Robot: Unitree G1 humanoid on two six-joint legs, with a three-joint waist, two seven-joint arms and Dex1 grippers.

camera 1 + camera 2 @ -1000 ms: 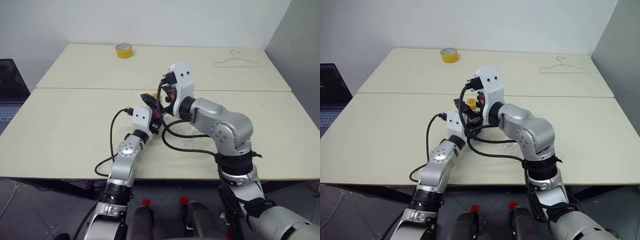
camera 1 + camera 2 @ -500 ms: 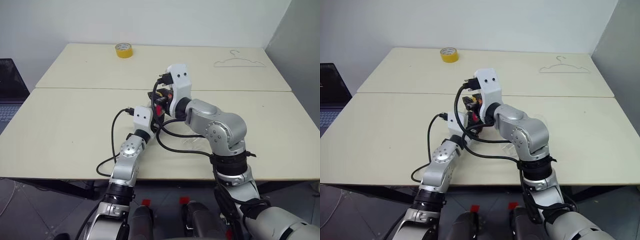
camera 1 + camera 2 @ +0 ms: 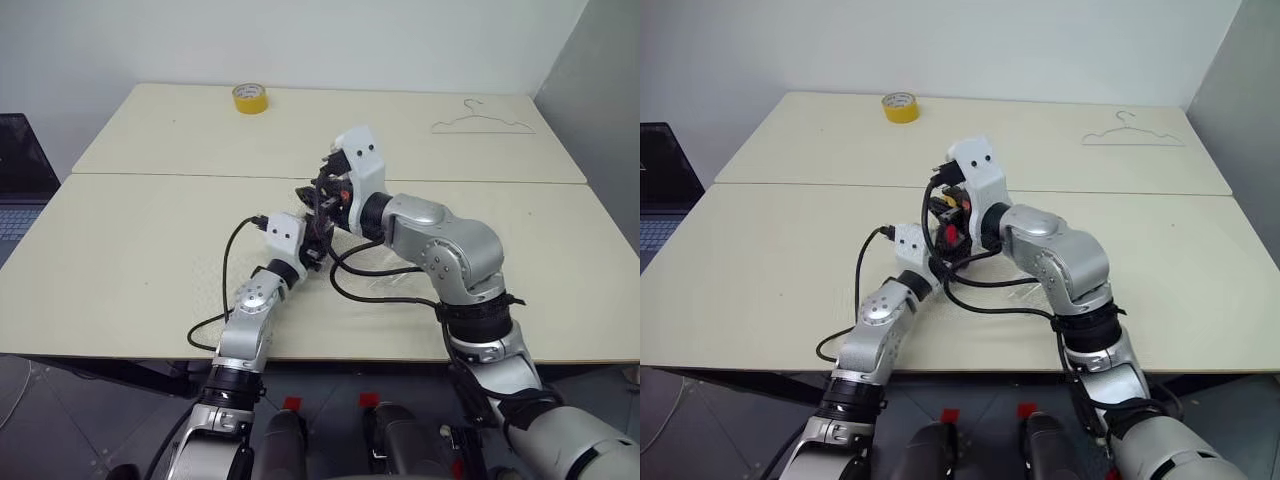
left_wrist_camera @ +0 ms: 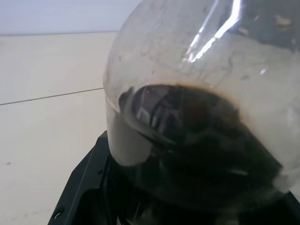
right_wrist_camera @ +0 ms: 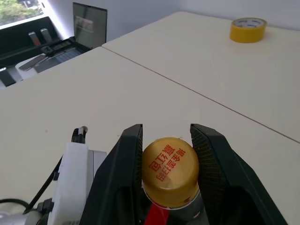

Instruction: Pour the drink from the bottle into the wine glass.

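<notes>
The bottle is a clear ribbed one, and the dark drink fills its lower part. My left gripper is shut on the bottle's body and holds it above the middle of the near table. One black finger shows beside the plastic. My right gripper comes nearly level from the right and is shut on the yellow cap, one finger on each side. The red label shows between the two hands. The wine glass is hidden; a faint clear glint lies under my right forearm, and I cannot tell what it is.
A yellow tape roll stands at the far table's back edge, and a wire hanger lies at the back right. A laptop sits off the table to the left. Black cables loop between my arms.
My right gripper has closed from wide open onto the yellow cap and its wrist has rolled. The left hand has kept the bottle in about the same place.
</notes>
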